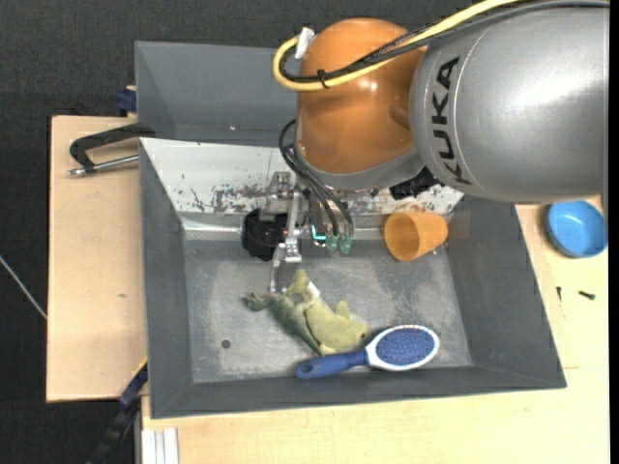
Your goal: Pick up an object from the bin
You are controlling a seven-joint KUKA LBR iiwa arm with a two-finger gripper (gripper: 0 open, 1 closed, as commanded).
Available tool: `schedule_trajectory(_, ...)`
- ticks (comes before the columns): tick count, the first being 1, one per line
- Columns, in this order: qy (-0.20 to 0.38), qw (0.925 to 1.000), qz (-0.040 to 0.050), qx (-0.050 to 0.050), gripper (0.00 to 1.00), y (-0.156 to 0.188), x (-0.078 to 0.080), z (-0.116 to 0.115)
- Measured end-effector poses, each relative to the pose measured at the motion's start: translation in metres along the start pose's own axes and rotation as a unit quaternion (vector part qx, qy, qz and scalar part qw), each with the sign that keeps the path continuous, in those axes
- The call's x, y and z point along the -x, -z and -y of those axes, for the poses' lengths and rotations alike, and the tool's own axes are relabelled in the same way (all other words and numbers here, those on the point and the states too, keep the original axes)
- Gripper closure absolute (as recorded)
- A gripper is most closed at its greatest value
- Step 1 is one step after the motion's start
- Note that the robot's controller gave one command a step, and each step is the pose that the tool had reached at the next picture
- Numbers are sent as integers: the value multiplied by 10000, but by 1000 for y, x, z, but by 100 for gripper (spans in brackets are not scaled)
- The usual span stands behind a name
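Dark ground lies behind a grey metal bin [162, 259], whose floor carries only a few loose things, well spread out. The arm comes in from the right, and its end effector [282, 275] hangs low in the middle of the bin, just over the far-left end of a green plush toy [314, 321]. Whether it touches the toy is hard to make out. Whether it is released or clenched cannot be told from here, and nothing can be seen gripped in it.

By my reading, the pick is not yet done: the toy lies flat on the bin floor, so closing on it and lifting it are both left.

The toy is a limp, long-bodied animal, perhaps a frog or lizard. Its long axis runs on a diagonal from far left to near right. Thin limbs splay out at the far-left end under the end effector, and the bulkier part lies at the near-right end. Which end is the head I cannot tell.

A blue brush [379, 350] with a white rim lies just beside the toy's near-right end. An orange cup [416, 235] lies on its side by the far wall to the right, and a black object [258, 233] sits by the far wall to the left.
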State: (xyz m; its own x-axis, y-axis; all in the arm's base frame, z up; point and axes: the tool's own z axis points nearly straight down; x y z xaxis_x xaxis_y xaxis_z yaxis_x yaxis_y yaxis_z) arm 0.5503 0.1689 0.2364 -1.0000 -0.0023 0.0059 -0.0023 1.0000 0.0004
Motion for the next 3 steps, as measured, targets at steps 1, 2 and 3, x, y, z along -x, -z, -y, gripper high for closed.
schedule_trajectory(1,771,9970,11,-1,0,-150,6,36)
schedule_trajectory(2,775,9970,43,10,100,-145,8,35)
schedule_trajectory(3,2022,9793,91,1,100,0,7,15)
